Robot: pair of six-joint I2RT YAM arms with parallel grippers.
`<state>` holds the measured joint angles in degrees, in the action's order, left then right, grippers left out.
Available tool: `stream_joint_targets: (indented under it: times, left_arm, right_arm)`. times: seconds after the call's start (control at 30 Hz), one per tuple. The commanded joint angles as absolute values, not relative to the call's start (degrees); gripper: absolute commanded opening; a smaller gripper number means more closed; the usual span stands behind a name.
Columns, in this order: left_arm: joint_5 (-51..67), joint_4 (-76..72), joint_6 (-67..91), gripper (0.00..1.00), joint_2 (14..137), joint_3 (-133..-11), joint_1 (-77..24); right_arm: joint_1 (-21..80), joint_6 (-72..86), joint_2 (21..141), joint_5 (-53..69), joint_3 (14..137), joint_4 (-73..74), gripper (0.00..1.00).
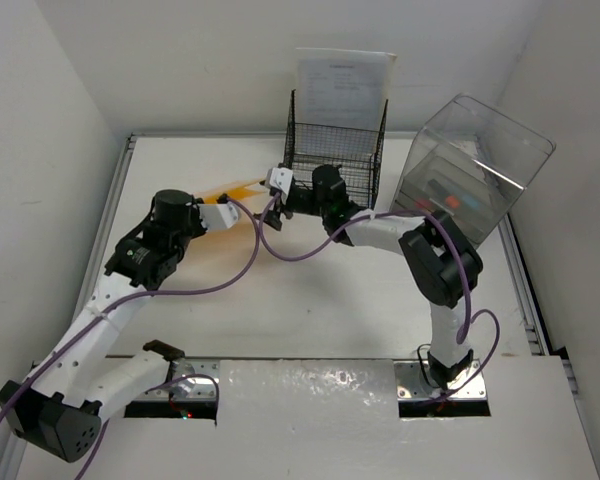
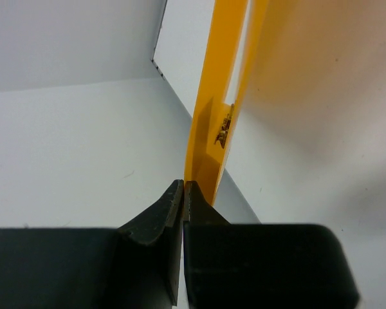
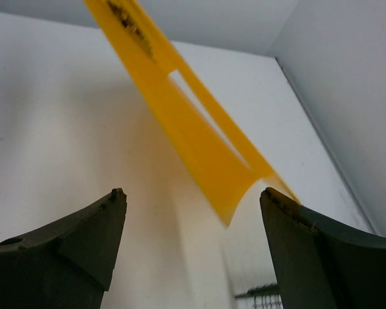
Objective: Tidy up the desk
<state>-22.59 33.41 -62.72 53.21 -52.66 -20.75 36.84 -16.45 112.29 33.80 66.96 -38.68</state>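
A yellow see-through plastic folder is held in the air above the white desk. My left gripper is shut on one end of it. In the top view the folder spans between my left gripper and my right gripper. My right gripper is open, its fingers wide apart on either side of the folder's free end, not touching it.
A black wire-mesh rack with a sheet of paper stands at the back, just behind the right gripper. A clear plastic drawer box sits tilted at the back right. Walls close in left and right.
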Motion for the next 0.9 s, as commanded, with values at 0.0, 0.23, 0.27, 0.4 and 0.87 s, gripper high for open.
stream_joint_targets:
  times: [0.0,0.23,0.27,0.4,0.87]
  left_arm:
    - [-19.60,36.64,-63.11,0.00,50.80,-56.42,-21.09]
    - [-18.72,38.14,-63.37,0.00,49.75,-56.69,-21.01]
    - [-18.37,38.32,-63.46,0.00,49.75,-57.04,-21.01]
    - [-18.46,38.93,-63.54,0.00,49.83,-58.80,-21.09]
    - [-18.98,39.64,-64.07,0.00,50.27,-58.71,-21.09]
  right_arm:
    - [36.65,-13.36,113.99,39.62,73.03,-43.60,0.82]
    - [36.74,-11.69,116.89,45.43,75.24,-43.15,0.81]
    - [36.74,-11.60,116.98,45.35,75.06,-43.33,0.81]
    - [35.95,-11.60,114.71,44.91,71.91,-45.25,0.80]
    - [34.89,-17.49,108.19,42.71,67.76,-39.03,0.80]
